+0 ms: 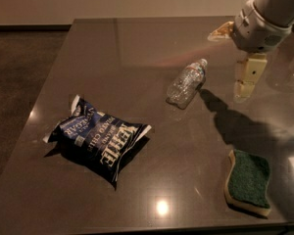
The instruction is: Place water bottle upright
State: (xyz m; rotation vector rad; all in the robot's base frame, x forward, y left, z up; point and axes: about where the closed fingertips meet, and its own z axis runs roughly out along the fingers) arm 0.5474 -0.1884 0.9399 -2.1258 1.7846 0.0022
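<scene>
The water bottle (187,82), small, clear and ribbed with a white cap, lies on its side near the middle of the dark table (137,48), cap pointing to the upper right. My gripper (246,80) hangs from the white arm at the upper right, above the table, a little to the right of the bottle's cap end and apart from it. It holds nothing that I can see.
A dark blue chip bag (97,137) lies flat at the left front. A green and yellow sponge (249,180) lies at the right front near the table's front edge. The arm's shadow falls on the table right of the bottle.
</scene>
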